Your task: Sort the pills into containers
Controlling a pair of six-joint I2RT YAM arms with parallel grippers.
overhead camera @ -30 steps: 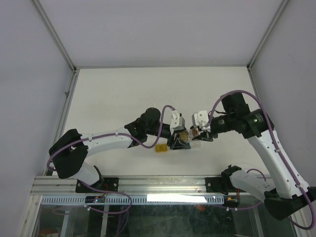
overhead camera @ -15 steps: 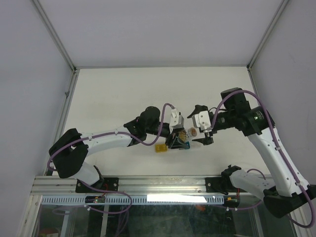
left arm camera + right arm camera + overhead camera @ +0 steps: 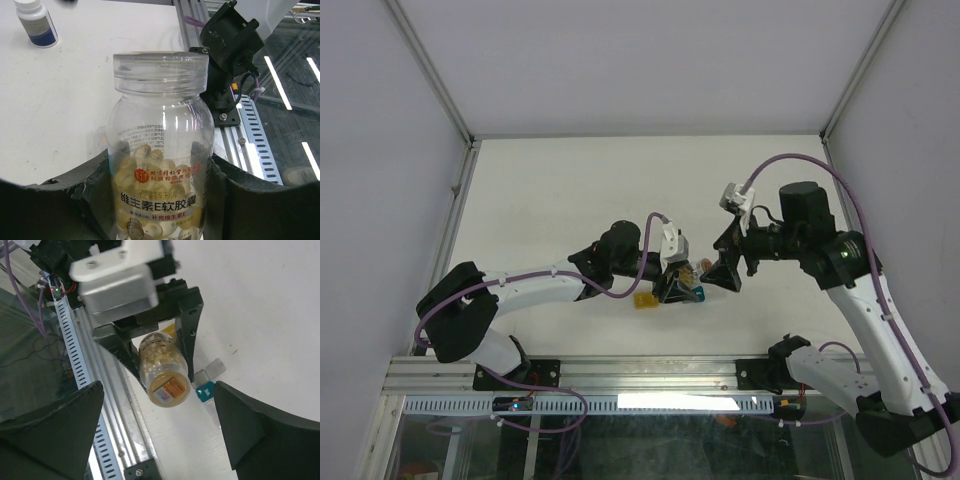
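While the left gripper (image 3: 160, 210) clamps a clear bottle (image 3: 160, 130) with yellowish pills (image 3: 145, 160) heaped inside, the right gripper (image 3: 160, 435) hangs spread wide nearby, holding nothing; small containers (image 3: 206, 390) lie on the table (image 3: 570, 190) just beneath the bottle.

Inspection of enclosure. The surface (image 3: 570, 190) is a plain white board, matt and evenly lit. Three pale grey walls enclose it: back wall (image 3: 650, 60), left wall (image 3: 370, 160), right wall (image 3: 915, 120). Two slim metal posts (image 3: 432, 72) slant up from the far corners. A metal strip (image 3: 454, 215) edges the surface's left side. An aluminium rail (image 3: 620, 372) runs along the near edge, with a slotted white duct (image 3: 450, 404) just below it. Beneath these lies a dark glossy pane (image 3: 650, 445), in which bright light bars (image 3: 276, 82) reflect.
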